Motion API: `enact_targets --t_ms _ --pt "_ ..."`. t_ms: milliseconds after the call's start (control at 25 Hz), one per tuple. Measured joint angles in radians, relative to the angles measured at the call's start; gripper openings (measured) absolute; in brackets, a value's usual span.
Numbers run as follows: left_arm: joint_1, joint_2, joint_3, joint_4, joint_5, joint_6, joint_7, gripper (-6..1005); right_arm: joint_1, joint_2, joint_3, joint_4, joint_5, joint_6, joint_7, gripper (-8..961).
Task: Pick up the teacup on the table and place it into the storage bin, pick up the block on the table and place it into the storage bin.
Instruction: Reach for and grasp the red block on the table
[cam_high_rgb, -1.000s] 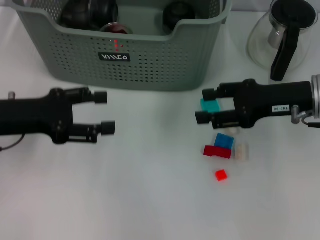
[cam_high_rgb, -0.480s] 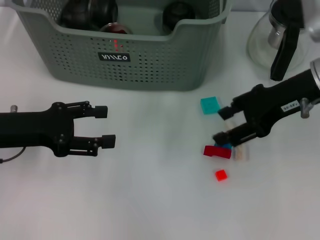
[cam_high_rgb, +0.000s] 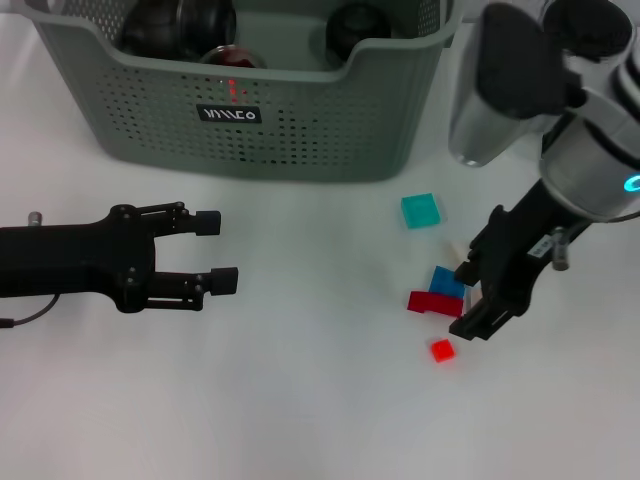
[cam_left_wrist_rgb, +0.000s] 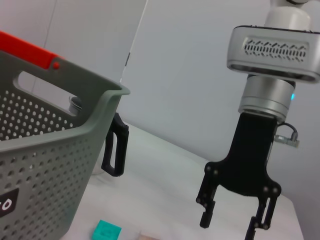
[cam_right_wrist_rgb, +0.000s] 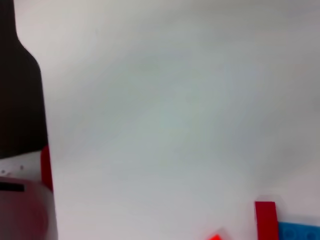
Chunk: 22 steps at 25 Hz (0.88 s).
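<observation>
Dark cups lay in the bin (cam_high_rgb: 300, 130); blocks (cam_high_rgb: 436, 302) remained outside. Right gripper (cam_high_rgb: 478, 298), fingers spread, hovered over them; left gripper (cam_high_rgb: 212, 252) waited, spread.

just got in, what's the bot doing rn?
The right pincer hangs open, pointing down, over a cluster of small blocks: blue block, dark red block, small red block. A teal block lies nearer the storage bin. Nothing is gripped yet. The left pincer hovers open and empty in front of the bin.
</observation>
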Motion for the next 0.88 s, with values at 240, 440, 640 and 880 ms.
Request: enact_targets --t_ms 240,440,640,880 --pt "0.001 0.000 -0.001 -0.014 -0.001 -0.011 0.001 861 0.001 0.002 -0.117 0.028 0.003 0.109 0.044 681" --pt "0.002 -0.001 -0.001 -0.017 -0.004 -0.018 -0.001 861 0.004 0.004 -0.214 0.083 0.034 0.212 0.066 681" --pt "0.002 -0.001 -0.001 -0.023 -0.006 -0.021 -0.003 861 0.005 0.004 -0.258 0.111 0.077 0.288 0.067 681" --pt "0.003 -0.001 -0.001 -0.026 -0.006 -0.030 -0.005 861 0.011 0.004 -0.266 0.160 0.090 0.343 0.070 682"
